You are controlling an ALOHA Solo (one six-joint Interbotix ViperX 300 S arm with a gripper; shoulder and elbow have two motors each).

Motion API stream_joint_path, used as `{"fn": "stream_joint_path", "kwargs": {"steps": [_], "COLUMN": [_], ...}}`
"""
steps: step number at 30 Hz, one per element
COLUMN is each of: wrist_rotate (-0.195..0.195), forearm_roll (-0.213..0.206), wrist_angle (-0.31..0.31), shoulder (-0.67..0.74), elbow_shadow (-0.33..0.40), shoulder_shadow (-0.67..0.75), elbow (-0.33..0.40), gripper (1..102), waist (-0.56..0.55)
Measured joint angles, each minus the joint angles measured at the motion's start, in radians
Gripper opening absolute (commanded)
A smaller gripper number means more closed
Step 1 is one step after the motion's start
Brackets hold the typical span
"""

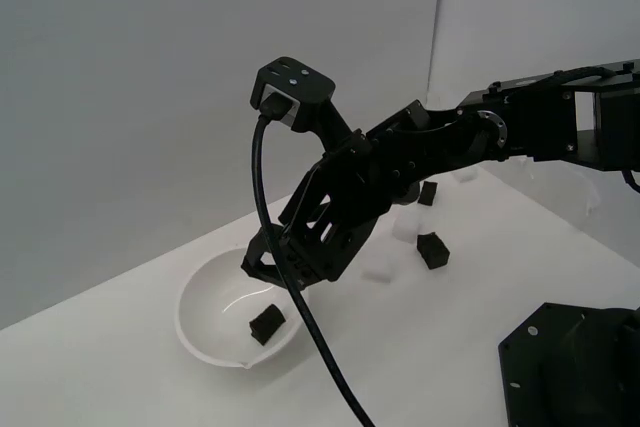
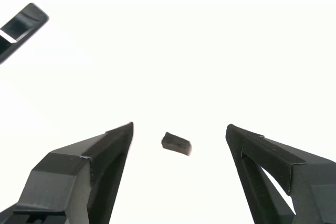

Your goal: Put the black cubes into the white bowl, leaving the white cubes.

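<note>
Exterior view: white bowl (image 1: 205, 327) on white bench (image 1: 100, 367), toward exterior view's left. One black cube (image 1: 266, 323) lies inside bowl. End effector (image 1: 275, 265) hangs over bowl's far rim, holding nothing. More black cubes on bench beyond arm: two (image 1: 433, 249) in open. White cubes (image 1: 378, 268) (image 1: 403, 228) just beside them. Wrist view: jaws spread wide, empty; black cube (image 2: 176, 144) seen between fingertips (image 2: 123, 135), below them.

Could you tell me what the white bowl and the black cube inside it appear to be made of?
The white bowl looks like glazed ceramic or glossy plastic: a bright curved reflection streaks its smooth wall. The black cube looks matte, perhaps foam or plastic, showing no shine.
</note>
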Motion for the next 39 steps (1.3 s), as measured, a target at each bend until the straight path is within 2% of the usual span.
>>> {"fn": "stream_joint_path", "kwargs": {"steps": [6, 9, 14, 17, 25, 27, 30, 39], "wrist_rotate": [0.032, 0.052, 0.06, 0.072, 0.071, 0.072, 0.072, 0.071], "forearm_roll": [0.034, 0.051, 0.071, 0.072, 0.089, 0.089, 0.089, 0.089], "wrist_angle": [0.055, 0.083, 0.087, 0.087, 0.066, 0.041, 0.005, -0.029], "shoulder": [0.048, 0.063, 0.081, 0.094, 0.064, 0.048, 0.021, -0.106], "elbow_shadow": [0.037, 0.061, 0.094, 0.106, 0.107, 0.109, 0.109, 0.109], "shoulder_shadow": [0.048, 0.063, 0.081, 0.095, 0.064, 0.048, 0.02, -0.106], "elbow": [0.038, 0.061, 0.097, 0.109, 0.11, 0.11, 0.112, 0.11], "gripper": [78, 78, 78, 78, 79, 83, 99, 100], "waist": [0.215, 0.336, 0.518, 0.561, 0.676, 0.681, 0.678, 0.695]}}
